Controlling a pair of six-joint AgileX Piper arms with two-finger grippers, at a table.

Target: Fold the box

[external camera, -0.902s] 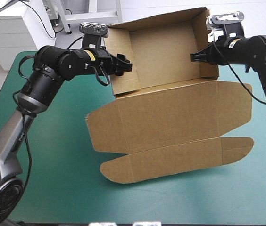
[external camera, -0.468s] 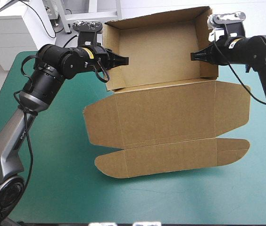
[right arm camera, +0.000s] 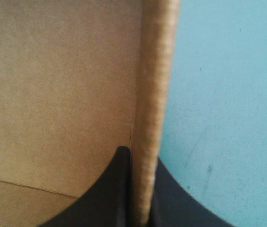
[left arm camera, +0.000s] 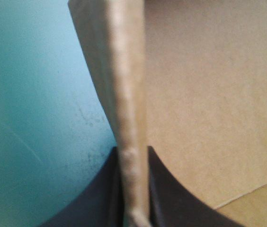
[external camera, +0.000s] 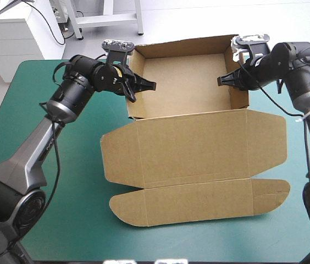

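The brown box [external camera: 188, 137] is held in the air as an open tray over the table's far middle, walls raised, its lid and front flap lying flat toward the near edge. My left gripper [external camera: 139, 85] is shut on the tray's left wall [left arm camera: 126, 94], one black finger on each side of the board. At the opposite side my right gripper [external camera: 231, 80] is shut on the right wall [right arm camera: 155, 94] the same way. Both wrist views show the wall's top edge running away from the fingers, tray floor on one side, teal-green cover on the other.
The teal-green table [external camera: 61, 181] shows bare cover to the left of the box and along the near edge. The flat lid [external camera: 199, 146] and rounded flap [external camera: 199, 201] take up the table's middle.
My left gripper closed onto the left wall, which was leaning outward and now stands upright. The tray has come down from its tilted pose and both arms moved down with it.
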